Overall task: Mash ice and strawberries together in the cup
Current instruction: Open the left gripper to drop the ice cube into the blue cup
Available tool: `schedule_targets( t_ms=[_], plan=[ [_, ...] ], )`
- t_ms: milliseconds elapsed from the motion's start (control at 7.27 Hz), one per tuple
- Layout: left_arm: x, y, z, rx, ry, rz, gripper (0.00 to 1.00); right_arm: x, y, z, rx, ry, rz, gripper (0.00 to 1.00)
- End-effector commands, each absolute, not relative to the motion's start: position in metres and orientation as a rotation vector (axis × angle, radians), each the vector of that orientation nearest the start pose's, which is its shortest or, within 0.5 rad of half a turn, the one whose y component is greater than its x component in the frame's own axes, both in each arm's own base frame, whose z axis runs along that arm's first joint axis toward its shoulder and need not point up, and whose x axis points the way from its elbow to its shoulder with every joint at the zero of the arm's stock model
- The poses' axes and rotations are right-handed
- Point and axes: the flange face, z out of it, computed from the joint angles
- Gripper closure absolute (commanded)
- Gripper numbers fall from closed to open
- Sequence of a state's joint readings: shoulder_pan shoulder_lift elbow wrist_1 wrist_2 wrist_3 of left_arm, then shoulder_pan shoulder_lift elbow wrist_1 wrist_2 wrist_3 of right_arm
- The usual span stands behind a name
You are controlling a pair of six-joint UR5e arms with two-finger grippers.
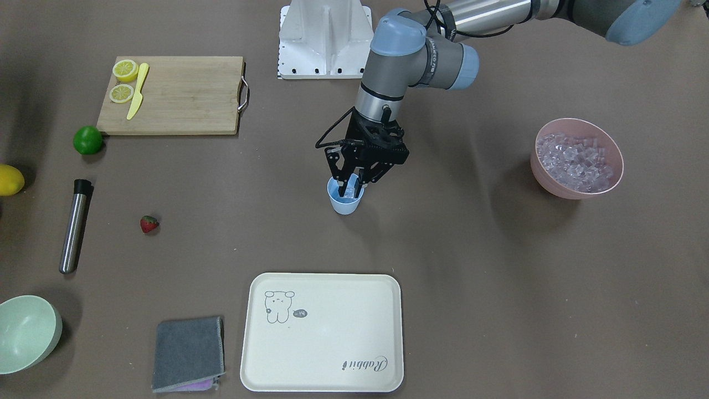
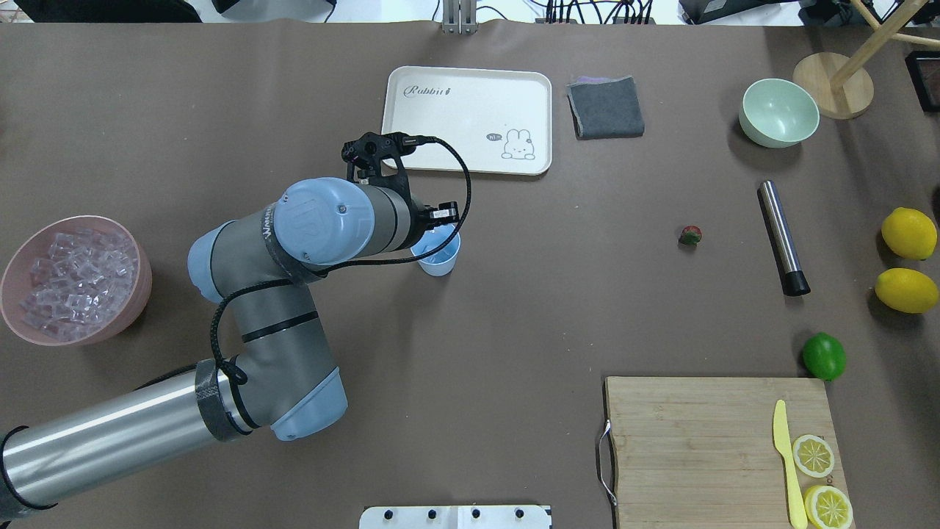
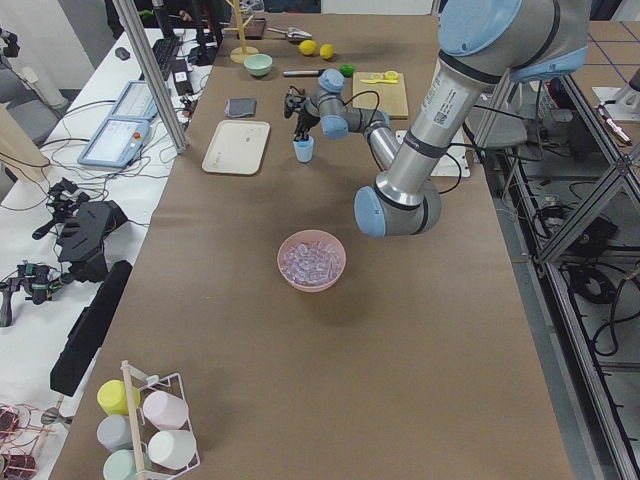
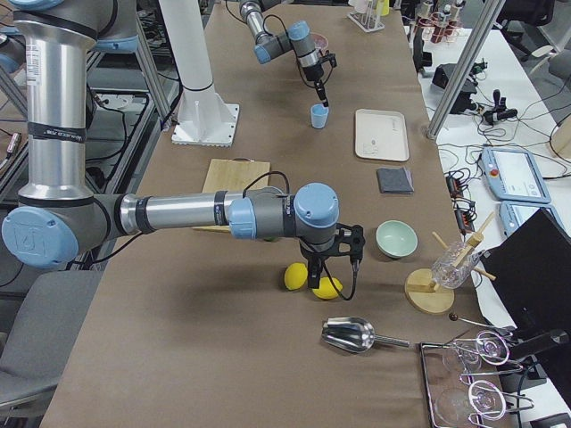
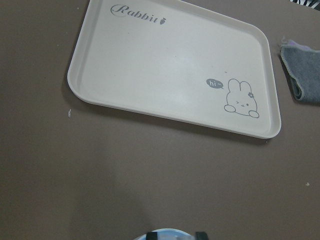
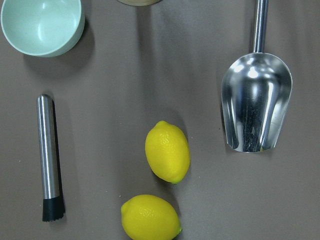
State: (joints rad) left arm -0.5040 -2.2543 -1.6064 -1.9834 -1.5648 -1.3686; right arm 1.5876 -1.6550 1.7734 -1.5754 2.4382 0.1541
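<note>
The left claw (image 1: 353, 185) dips into the cup (image 1: 343, 205) mid-desk and is partly open. That cup looks light and tippy; ice (image 1: 579, 160) in the bowl (image 1: 554, 187) is slippery, so pinch flat faces.

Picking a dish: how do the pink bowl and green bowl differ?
The pink bowl holds ice cubes; the green bowl is empty. The pink bowl looks wider than the green bowl. The pink bowl sits on the robot's left side, the green bowl on its right. Both are round and upright.
</note>
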Motion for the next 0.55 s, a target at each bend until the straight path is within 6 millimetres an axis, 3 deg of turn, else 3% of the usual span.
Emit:
schedule_targets(
  t_ms=[0,138,275,413],
  plan=[
    [0.54,-0.45,0.18,0.401,1.079,-0.271,0.02,0.065,-0.459,0.593,0.047,-0.871,0.11,0.0],
    [0.533,-0.446,0.173,0.403,1.085,-0.267,0.02,0.065,-0.46,0.59,0.053,-0.872,0.107,0.0],
    [0.514,-0.441,0.157,0.396,1.06,-0.27,0.02,0.061,-0.474,0.575,0.074,-0.878,0.089,0.0],
    [0.481,-0.448,0.146,0.399,1.004,-0.232,0.02,0.039,-0.493,0.556,0.09,-0.877,0.035,0.0]
  ],
)
